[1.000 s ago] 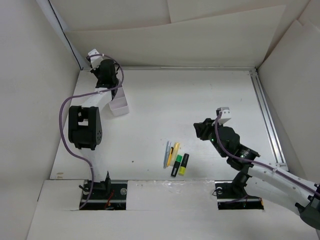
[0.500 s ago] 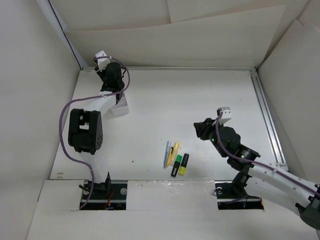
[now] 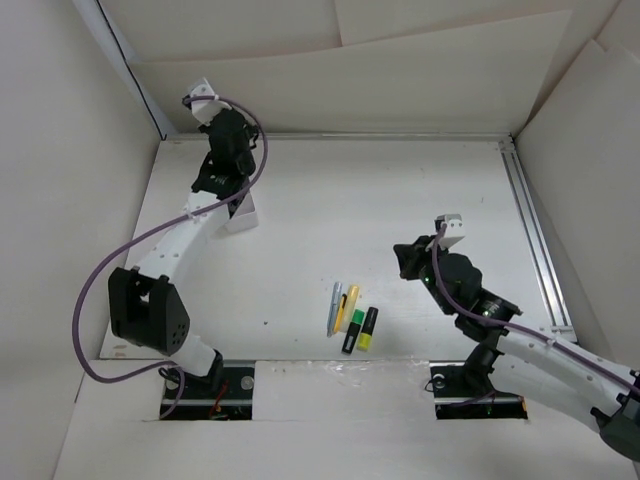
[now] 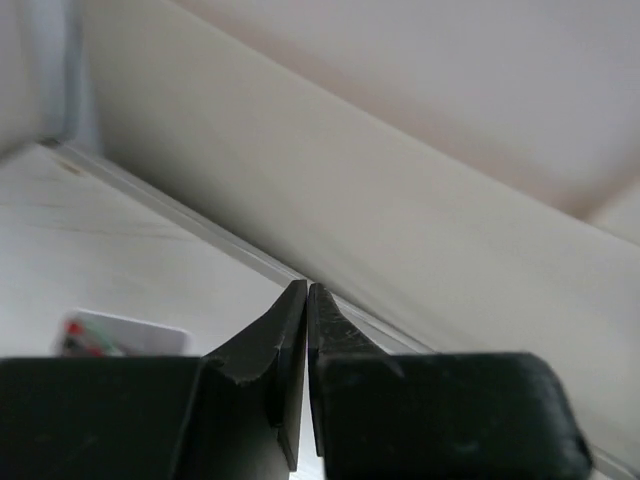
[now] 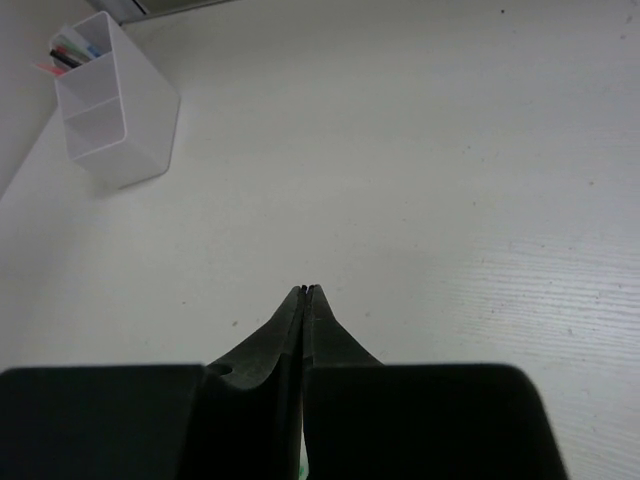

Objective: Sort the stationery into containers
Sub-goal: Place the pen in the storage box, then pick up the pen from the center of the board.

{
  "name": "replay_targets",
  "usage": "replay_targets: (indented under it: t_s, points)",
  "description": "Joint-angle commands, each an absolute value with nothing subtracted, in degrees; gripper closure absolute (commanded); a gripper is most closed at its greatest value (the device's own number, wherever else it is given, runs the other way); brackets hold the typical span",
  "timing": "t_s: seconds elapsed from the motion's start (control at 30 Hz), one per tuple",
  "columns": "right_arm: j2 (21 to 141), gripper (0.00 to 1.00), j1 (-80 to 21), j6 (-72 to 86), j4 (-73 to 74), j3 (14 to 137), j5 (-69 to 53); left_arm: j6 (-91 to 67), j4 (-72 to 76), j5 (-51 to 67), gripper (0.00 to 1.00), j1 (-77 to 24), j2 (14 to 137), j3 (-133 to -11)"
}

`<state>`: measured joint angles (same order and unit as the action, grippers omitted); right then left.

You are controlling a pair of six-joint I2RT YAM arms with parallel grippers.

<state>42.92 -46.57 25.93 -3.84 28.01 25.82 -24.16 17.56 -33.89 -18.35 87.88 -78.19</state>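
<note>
The white three-compartment box (image 3: 241, 213) stands at the back left of the table. In the right wrist view the box (image 5: 116, 108) holds pens in its far compartment, and its near compartment looks empty. A grey pen (image 3: 334, 305), a yellow pen (image 3: 351, 299), a green highlighter (image 3: 351, 331) and a yellow highlighter (image 3: 368, 328) lie together near the front centre. My left gripper (image 3: 231, 140) is raised near the back wall beyond the box, shut and empty (image 4: 307, 290). My right gripper (image 3: 404, 262) hovers right of the pens, shut and empty (image 5: 308, 290).
White walls enclose the table on the left, back and right. A metal rail (image 3: 530, 225) runs along the right side. The left arm's elbow (image 3: 142, 308) hangs over the left front of the table. A corner of the box (image 4: 125, 333) shows low in the left wrist view.
My left gripper has risen from over the box toward the back wall, and the left elbow has swung down toward the front. The right arm has hardly moved.
</note>
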Motion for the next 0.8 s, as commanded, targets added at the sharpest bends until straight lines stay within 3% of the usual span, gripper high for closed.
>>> replay_targets:
  t_s: [0.0,0.1,0.37,0.6,0.77]
  points:
    - [43.9,1.0,-46.1,26.6,-2.9,29.4,27.9,-32.9,5.2,-28.2,1.0,-24.6,86.8,-81.8]
    - [44.4,1.0,-44.9,26.6,-1.8,30.0,27.4,-35.0,1.1,-27.5,1.0,-32.8,83.9,-76.0]
    - [45.7,1.0,-44.2,27.7,0.6,31.2,28.7,-41.5,2.7,-5.7,1.0,-40.9,74.0,-49.0]
    - [46.3,1.0,-41.8,28.2,2.2,31.7,28.2,-44.9,-3.8,-8.9,0.97,-55.4,74.6,-46.2]
    - [46.3,1.0,-41.8,28.2,2.2,31.7,28.2,-48.2,-7.2,-15.6,0.86,-64.2,80.8,-47.7]
